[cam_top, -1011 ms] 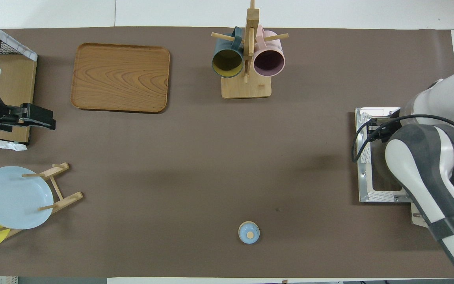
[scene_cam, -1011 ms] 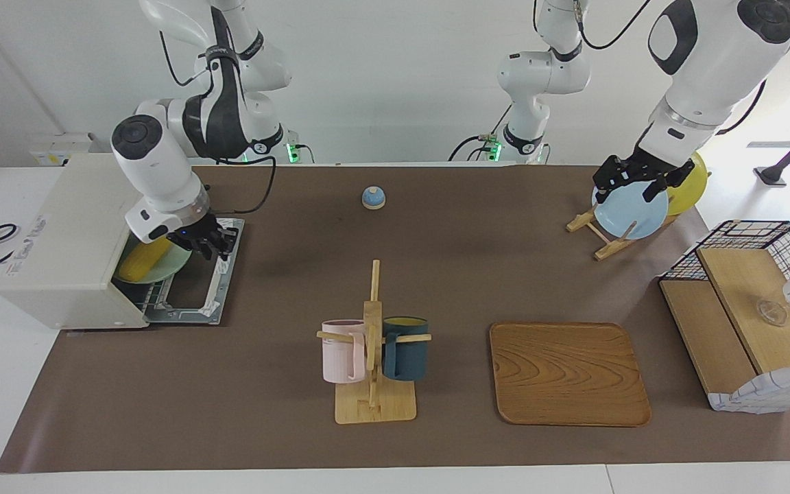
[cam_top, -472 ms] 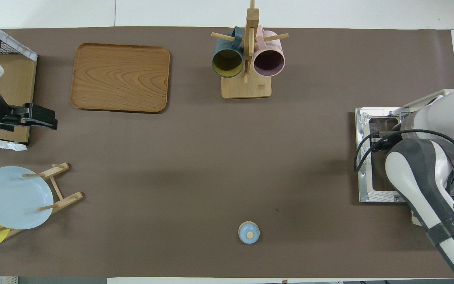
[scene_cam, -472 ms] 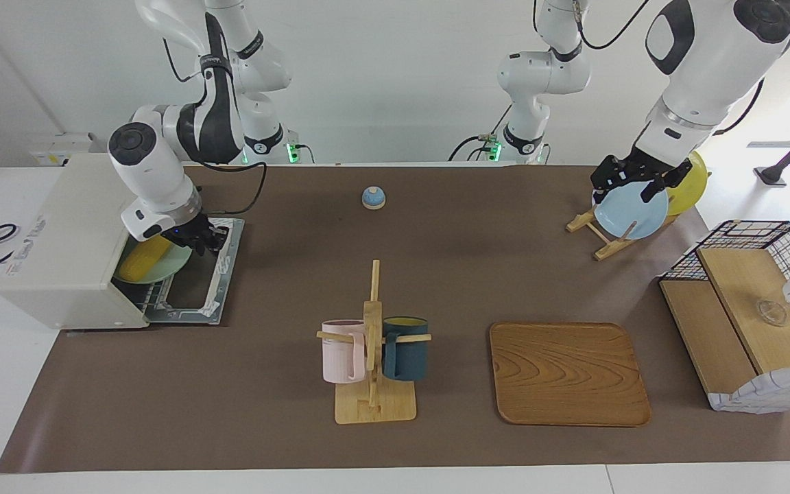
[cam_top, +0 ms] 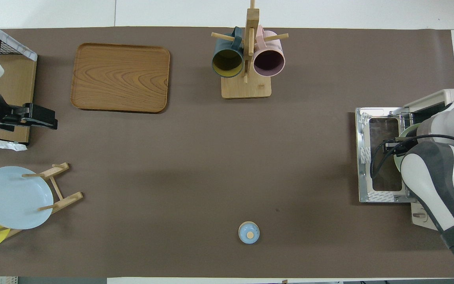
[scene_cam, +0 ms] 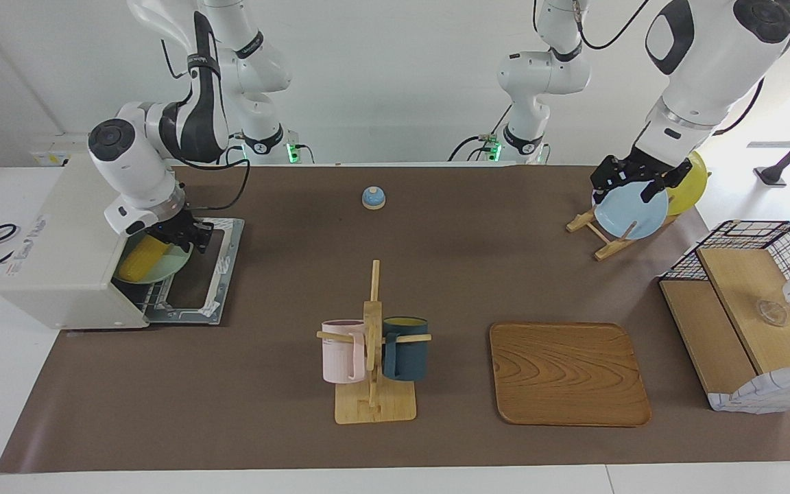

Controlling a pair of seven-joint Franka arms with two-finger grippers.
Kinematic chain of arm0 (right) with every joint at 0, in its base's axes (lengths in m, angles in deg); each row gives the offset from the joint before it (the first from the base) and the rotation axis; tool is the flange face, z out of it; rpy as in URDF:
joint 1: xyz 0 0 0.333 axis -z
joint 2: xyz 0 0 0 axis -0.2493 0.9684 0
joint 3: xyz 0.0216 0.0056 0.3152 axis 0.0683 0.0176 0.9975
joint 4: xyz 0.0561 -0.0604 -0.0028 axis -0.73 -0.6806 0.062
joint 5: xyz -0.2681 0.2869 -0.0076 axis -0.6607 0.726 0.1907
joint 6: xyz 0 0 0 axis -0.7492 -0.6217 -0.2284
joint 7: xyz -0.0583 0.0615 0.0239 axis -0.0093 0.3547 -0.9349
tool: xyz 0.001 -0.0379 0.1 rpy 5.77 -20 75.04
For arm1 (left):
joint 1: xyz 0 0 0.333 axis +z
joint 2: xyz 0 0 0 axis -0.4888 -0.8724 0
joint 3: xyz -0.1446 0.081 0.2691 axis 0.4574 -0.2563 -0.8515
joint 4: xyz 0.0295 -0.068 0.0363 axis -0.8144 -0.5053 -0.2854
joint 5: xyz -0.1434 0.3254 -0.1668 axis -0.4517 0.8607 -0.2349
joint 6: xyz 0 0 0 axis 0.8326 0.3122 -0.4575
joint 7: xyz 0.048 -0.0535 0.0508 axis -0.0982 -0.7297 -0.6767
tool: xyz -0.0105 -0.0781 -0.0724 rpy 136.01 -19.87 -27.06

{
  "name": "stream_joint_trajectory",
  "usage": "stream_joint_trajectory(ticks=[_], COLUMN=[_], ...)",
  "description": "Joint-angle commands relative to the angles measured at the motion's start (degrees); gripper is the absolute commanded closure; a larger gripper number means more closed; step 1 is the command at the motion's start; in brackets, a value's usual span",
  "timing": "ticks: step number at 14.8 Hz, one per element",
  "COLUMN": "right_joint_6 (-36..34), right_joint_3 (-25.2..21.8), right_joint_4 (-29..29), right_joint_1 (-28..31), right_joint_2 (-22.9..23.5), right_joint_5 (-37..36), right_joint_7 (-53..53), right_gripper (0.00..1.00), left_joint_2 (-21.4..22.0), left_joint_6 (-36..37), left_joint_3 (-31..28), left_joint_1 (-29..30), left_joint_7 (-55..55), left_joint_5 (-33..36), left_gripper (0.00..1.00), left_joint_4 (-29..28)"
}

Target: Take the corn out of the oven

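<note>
R jaws (at oven (scene_cam: pixel 59 247) mouth) beside corn (scene_cam: pixel 142 257), brown mat (scene_cam: pixel 395 288).

Two arms (scene_cam: pixel 182 130) (scene_cam: pixel 703 62) work this table. One oven (scene_cam: pixel 66 247), with one corn (scene_cam: pixel 142 258) lying on one green plate (scene_cam: pixel 169 264) in its mouth. Two more plates stand in a rack (scene_cam: pixel 597 237): one blue (scene_cam: pixel 629 211), one yellow (scene_cam: pixel 690 180). Two mugs hang on one stand (scene_cam: pixel 374 384): pink (scene_cam: pixel 342 350) and dark blue (scene_cam: pixel 405 346). One wooden tray (scene_cam: pixel 566 374), one small blue bell (scene_cam: pixel 374 197), one wire-framed box (scene_cam: pixel 751 309).
</note>
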Motion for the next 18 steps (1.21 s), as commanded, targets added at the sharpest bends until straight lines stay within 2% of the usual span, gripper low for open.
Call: stream_joint_trajectory(ticks=[1,7,10,13,16,18], right_joint_6=[1.30,5.78,5.88,5.79,4.39,2.37], right_joint_3=[0.48,0.39,0.39,0.39,0.56,1.09], right_joint_4=[-1.91,-5.25,-5.43,-5.70,-5.00,-2.37], right_joint_1=[2.17,2.36,2.53,3.50,2.54,0.87], right_joint_2=[-1.54,-1.80,-1.81,-1.89,-1.81,-1.19], right_joint_5=[-0.64,-0.64,-0.55,-0.55,-0.64,-0.64], right_joint_7=[2.58,3.56,3.64,3.73,3.47,2.94], right_gripper=[0.60,0.63,0.75,1.00,1.00,1.00], left_joint_2=[1.53,1.44,1.62,1.97,1.97,1.97], left_joint_6=[-1.44,-1.97,-2.23,-2.67,-3.28,-3.46], left_joint_3=[-0.14,-0.22,-0.22,-0.31,-0.22,-0.22], left_joint_1=[-0.25,-0.34,-0.25,-0.25,-0.25,-0.34], left_joint_7=[-0.43,-0.52,-0.52,-0.52,-3.68,-3.77], left_joint_5=[-0.71,-0.71,-0.71,-0.71,-0.71,-0.71], left_gripper=[0.00,0.00,0.00,0.00,0.00,0.00], left_joint_4=[-1.95,-2.03,-2.64,-3.26,-3.35,-3.35])
